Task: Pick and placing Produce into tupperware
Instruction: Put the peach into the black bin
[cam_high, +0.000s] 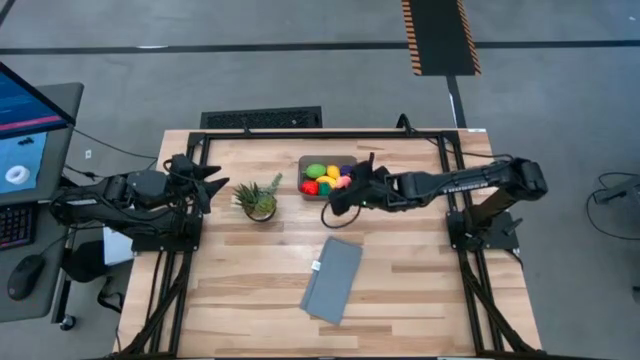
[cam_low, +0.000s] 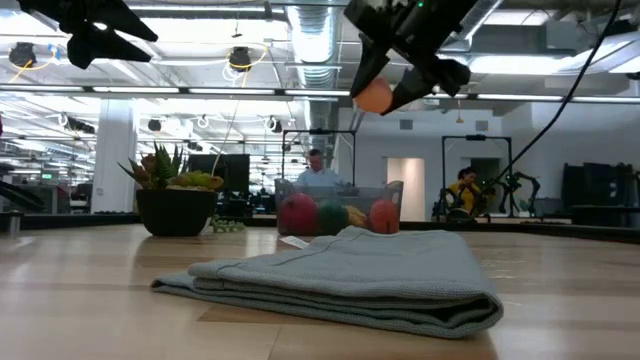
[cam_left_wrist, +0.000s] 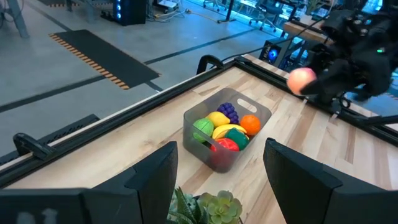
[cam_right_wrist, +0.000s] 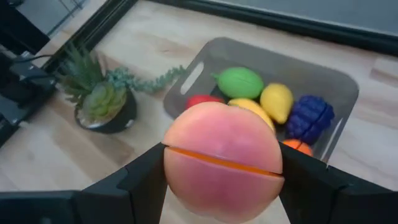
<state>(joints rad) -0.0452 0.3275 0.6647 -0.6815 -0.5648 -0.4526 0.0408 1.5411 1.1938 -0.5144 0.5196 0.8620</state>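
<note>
The tupperware stands on the table's far middle, holding several produce pieces: green, yellow, purple, red and orange. A pink-orange toy peach hangs in the air by the tub's near right corner, and my right gripper is shut on it. My left gripper waits open above the table's left side, with nothing between its fingers. My right gripper pinches the peach by its two opposite sides between its two fingers. The fingers slant down from the table's right. The peach is lifted well clear of the table, its orange seam running from one finger to the other.
A potted spiky plant stands left of the tub. A folded grey cloth lies in the table's near middle. Black frame rails run along the table's far edge and sides.
</note>
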